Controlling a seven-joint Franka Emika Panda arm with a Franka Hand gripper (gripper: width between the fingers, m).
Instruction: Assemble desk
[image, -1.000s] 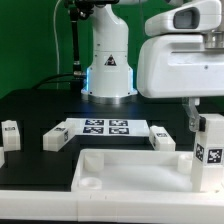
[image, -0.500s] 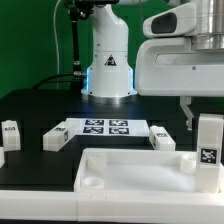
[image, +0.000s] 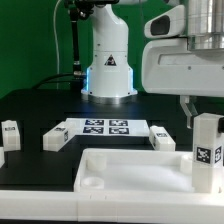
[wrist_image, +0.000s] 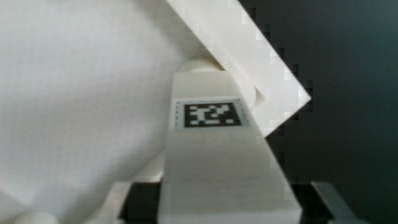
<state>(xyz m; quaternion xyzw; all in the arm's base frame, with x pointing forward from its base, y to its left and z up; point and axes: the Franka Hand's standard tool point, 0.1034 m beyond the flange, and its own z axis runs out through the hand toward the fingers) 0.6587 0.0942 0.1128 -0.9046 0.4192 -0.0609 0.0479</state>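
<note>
The desk's white tabletop (image: 128, 160) lies at the front of the black table with its raised rim up. My gripper (image: 205, 122) is at the exterior view's right, shut on a white square leg (image: 207, 152) that stands upright over the tabletop's right end. In the wrist view the leg (wrist_image: 217, 150), with a black-and-white tag on its face, runs out from between my fingers (wrist_image: 146, 205) toward a corner of the tabletop (wrist_image: 80, 100). The leg's lower end is hidden behind the rim, so contact cannot be told.
The marker board (image: 105, 127) lies flat behind the tabletop. Loose white legs lie beside it: one (image: 161, 138) on its right, one (image: 57, 137) on its left, another (image: 10, 130) at the far left. The arm's base (image: 108, 60) stands at the back.
The held leg has stayed over the tabletop's right end. The grip is unchanged, and the loose parts have not moved.
</note>
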